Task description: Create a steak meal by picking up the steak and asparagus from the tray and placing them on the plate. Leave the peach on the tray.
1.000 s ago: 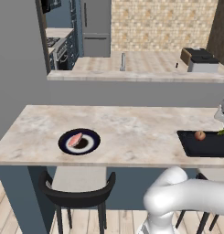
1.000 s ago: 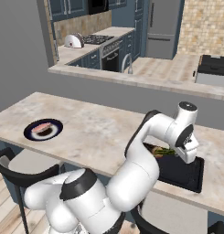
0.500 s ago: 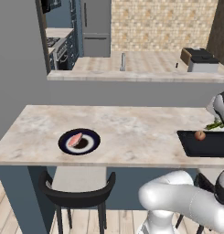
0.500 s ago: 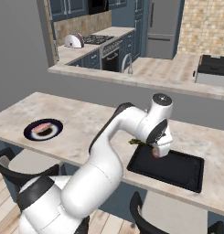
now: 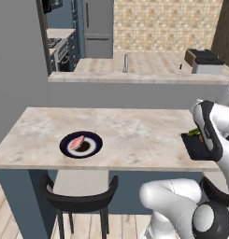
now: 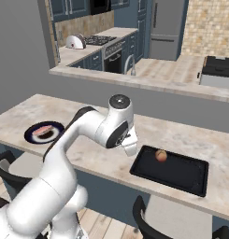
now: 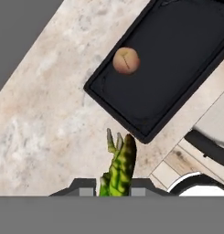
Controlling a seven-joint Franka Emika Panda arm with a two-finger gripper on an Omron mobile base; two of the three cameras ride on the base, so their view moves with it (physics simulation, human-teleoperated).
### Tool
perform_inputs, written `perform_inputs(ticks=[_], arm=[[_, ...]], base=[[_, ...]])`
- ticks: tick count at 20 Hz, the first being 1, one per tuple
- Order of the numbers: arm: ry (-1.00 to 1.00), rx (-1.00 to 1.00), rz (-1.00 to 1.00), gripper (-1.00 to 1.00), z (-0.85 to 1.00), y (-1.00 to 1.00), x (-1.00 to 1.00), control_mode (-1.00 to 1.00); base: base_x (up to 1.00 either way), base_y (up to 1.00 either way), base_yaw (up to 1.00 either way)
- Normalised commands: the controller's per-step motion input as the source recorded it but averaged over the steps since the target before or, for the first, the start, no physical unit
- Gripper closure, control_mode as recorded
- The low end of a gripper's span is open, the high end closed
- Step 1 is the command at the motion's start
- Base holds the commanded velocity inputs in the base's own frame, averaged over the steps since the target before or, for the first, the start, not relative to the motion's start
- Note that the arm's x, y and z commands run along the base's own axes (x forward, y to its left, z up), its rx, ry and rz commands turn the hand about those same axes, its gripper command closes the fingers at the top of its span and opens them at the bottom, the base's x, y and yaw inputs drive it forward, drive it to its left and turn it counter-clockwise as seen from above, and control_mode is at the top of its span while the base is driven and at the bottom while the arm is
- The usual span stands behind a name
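Arm swung left off tray (image 6: 169, 170), gripper (image 7: 114, 188) grasping asparagus (image 7: 119, 167), steak (image 5: 76, 142) on plate (image 5: 95, 145)

Arm: swung left off the tray (image 6: 169, 170), now above the counter (image 6: 88, 154) beside it
Pincer (image 7: 114, 186): lifted, gripping the asparagus (image 7: 119, 167)
Asparagus: gone from tray, carried in the air
Tray: left holding just the peach (image 6: 160, 155)

Steak (image 5: 77, 142) lies on the plate (image 5: 93, 149) at 9 o'clock; the tray (image 5: 194, 149) and peach (image 5: 196, 132) sit at 3 o'clock
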Motion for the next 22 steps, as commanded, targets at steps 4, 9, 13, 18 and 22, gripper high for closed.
perform_inputs(ticks=[4, 9, 13, 18, 22], arm=[[0.06, -0.09, 0.05, 1.00, 0.27, 1.00, 0.00, -1.00], [0.06, -0.08, 0.03, 1.00, 0.16, 1.00, 0.03, -1.00], [0.07, -0.03, 0.04, 1.00, 0.02, 1.00, 0.18, -1.00], [0.07, -0.01, 0.05, 1.00, 0.00, 1.00, 0.21, -1.00], [0.06, 0.00, 0.04, 1.00, 0.00, 1.00, 0.21, -1.00]], base=[[0.00, 0.00, 0.00], [0.00, 0.00, 0.00], [0.00, 0.00, 0.00], [0.00, 0.00, 0.00], [0.00, 0.00, 0.00]])
